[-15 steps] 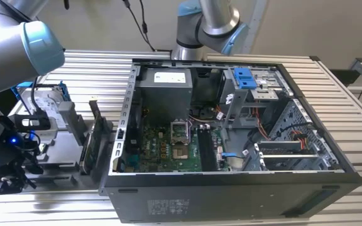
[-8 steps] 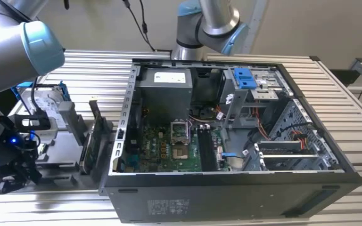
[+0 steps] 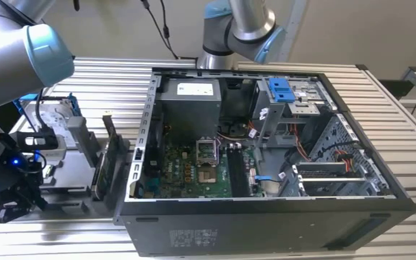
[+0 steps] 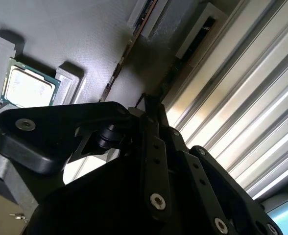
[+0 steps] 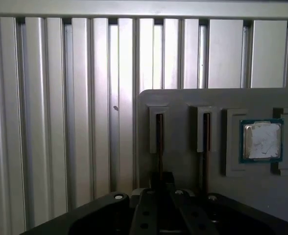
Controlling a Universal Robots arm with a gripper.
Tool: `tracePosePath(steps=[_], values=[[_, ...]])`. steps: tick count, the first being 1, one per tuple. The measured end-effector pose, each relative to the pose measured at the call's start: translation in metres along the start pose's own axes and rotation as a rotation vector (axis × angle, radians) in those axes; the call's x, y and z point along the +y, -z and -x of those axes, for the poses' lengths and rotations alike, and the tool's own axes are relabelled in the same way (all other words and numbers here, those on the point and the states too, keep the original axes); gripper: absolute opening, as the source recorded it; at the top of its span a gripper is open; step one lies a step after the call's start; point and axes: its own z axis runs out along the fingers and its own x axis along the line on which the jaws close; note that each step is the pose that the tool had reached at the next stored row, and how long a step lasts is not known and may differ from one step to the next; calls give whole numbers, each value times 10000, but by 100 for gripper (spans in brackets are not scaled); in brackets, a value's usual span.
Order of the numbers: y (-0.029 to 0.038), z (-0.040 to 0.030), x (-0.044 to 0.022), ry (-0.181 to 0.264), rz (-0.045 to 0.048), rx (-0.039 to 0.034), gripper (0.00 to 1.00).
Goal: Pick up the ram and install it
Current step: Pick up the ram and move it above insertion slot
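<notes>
Your tool is clenched; at the case's 9 o'clock, a skewed approach could jam the ram.

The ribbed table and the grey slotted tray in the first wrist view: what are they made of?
The table looks like bare aluminium: silvery, with straight ribs and a soft sheen where light falls. The tray seems to be plastic: flat matte grey with no glint, though painted metal cannot be ruled out. The chip in it has a shiny, metal-looking lid.
</notes>
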Motion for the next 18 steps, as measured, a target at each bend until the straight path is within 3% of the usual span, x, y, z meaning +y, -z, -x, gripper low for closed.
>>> tracePosePath(steps=[9, 18], values=[[5, 0, 1, 0, -1, -1, 14], [101, 3, 0, 0, 0, -5, 14]])
